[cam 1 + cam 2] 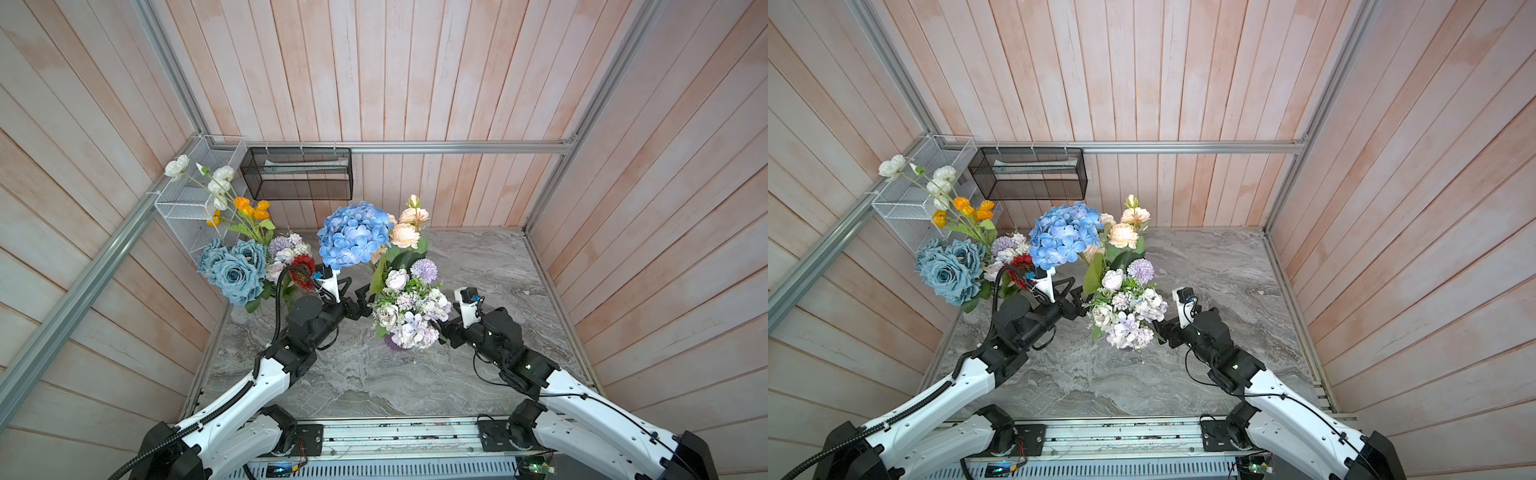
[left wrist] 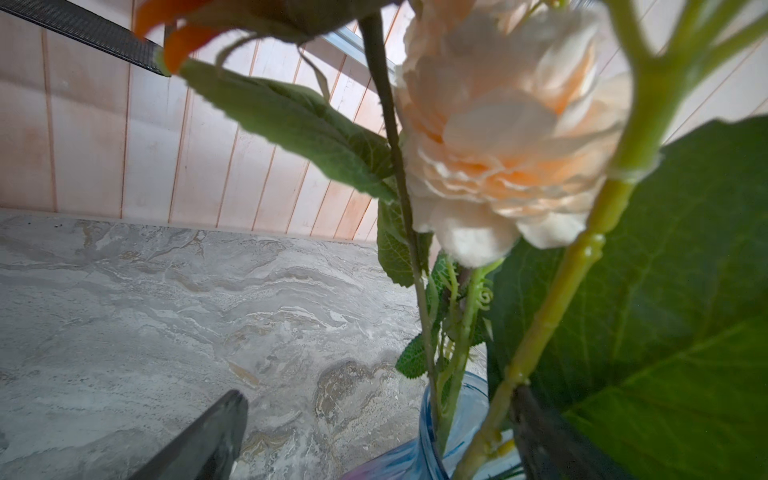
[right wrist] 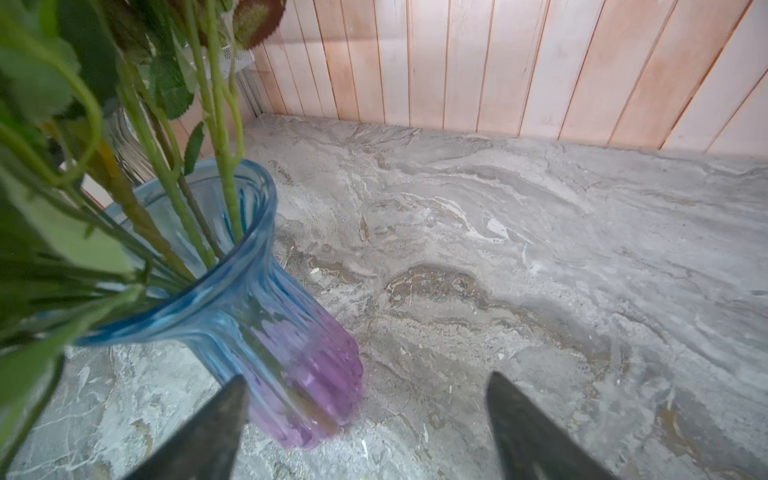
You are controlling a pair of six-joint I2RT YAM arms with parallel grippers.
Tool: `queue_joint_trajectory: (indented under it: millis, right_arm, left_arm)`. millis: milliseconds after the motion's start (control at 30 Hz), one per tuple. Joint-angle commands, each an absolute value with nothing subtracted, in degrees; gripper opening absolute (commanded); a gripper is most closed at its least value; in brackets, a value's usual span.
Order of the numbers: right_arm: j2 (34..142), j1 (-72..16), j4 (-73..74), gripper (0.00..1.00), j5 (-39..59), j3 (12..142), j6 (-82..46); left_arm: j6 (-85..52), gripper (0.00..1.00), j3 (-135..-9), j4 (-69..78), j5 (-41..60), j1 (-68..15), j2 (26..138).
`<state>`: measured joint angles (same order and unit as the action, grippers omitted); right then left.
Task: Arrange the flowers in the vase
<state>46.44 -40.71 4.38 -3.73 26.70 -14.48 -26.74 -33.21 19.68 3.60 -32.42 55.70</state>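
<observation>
Left fingers (image 1: pixel 360 293) in a top view spread wide beside the flowers (image 1: pixel 409 307) in one blue-purple vase (image 1: pixel 392 343); one hydrangea (image 1: pixel 353 237), two mesh baskets (image 1: pixel 297 174), plank walls (image 1: pixel 415 83). Left wrist: one peach rose (image 2: pixel 507 137), marble tabletop (image 2: pixel 166 311). Right wrist: two right fingers (image 3: pixel 208 432) spread, empty, beside that vase

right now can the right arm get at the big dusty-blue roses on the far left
Probably not: the flower-filled blue-to-purple glass vase and the left gripper stand between the right gripper and the dusty-blue roses.
</observation>
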Motion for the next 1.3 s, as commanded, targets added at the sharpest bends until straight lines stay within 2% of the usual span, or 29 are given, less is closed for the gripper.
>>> queue_joint_trajectory:
  millis: [0,267,467,567,733,1033,1267]
  right_arm:
    - [45.9,-40.6,3.6,0.98,-1.2,23.4,-20.5]
    - [45.4,-45.0,7.0,0.96,2.6,20.2,-21.9]
    - [45.6,-49.3,30.1,0.96,2.1,13.1,-15.0]
    - [50.0,-49.3,40.9,0.97,1.0,11.2,-8.7]
    - [59.2,-49.4,47.7,0.98,2.4,14.6,-0.3]
    - [71.8,-49.3,67.8,0.98,3.4,14.2,1.3]
    - [80.3,-49.3,74.9,0.98,3.7,17.1,3.0]
  left_arm:
    - [-27.4,1.0,-33.5,16.9,3.7,-32.6,53.3]
    - [-27.9,1.0,-30.3,12.3,5.5,-32.8,49.0]
    - [-29.9,1.0,-28.8,15.0,5.1,-32.8,52.1]
    - [-31.4,1.0,-27.7,17.8,3.8,-32.8,53.9]
    - [-32.7,1.0,-26.9,20.7,2.9,-33.1,57.0]
    - [-32.7,1.0,-26.7,22.8,1.1,-35.2,61.9]
    - [-33.0,1.0,-27.4,24.5,1.0,-36.3,64.9]
